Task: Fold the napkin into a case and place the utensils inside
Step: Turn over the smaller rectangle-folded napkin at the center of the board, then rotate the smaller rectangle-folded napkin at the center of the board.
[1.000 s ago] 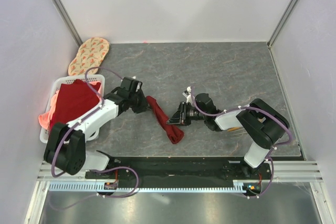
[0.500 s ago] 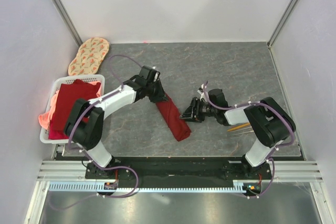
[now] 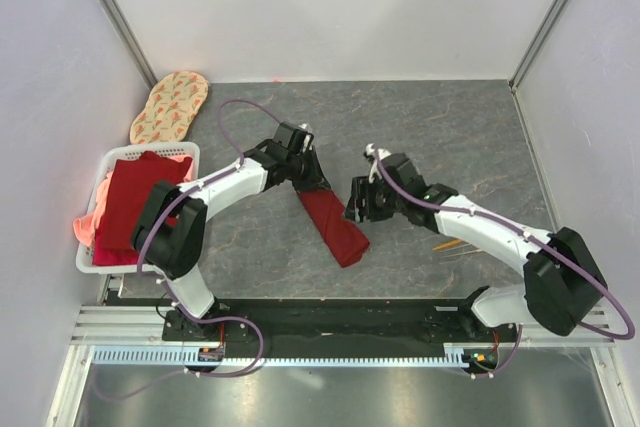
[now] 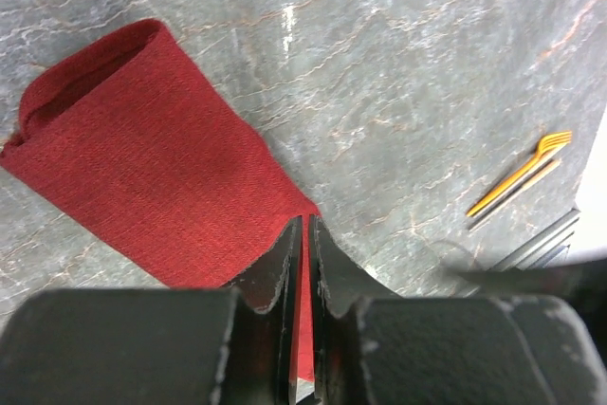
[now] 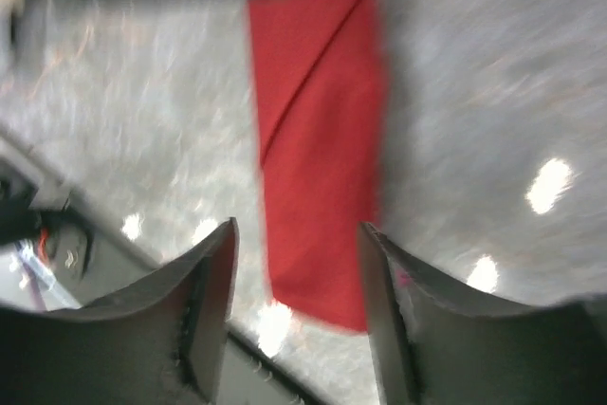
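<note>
top, L: left claw (image 3: 305, 169) pressed shut on far end of dark red folded cloth napkin (image 3: 333, 225); strip runs from it toward the bases.
top, R: right claw (image 3: 358, 202) just right of napkin; thin orange-gold utensils (image 3: 447, 244) further right of it.
L wrist: left claw (image 4: 303, 230) pinching napkin (image 4: 142, 168) edge; utensils (image 4: 520, 174) well off to its right.
R wrist: blurry; right claw (image 5: 296, 234) spread, napkin (image 5: 318, 139) ahead btwn fingers, not gripped.

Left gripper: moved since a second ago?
Yes. The left gripper, shut on the napkin, has shifted right and slightly toward the far wall, away from the white basket.
</note>
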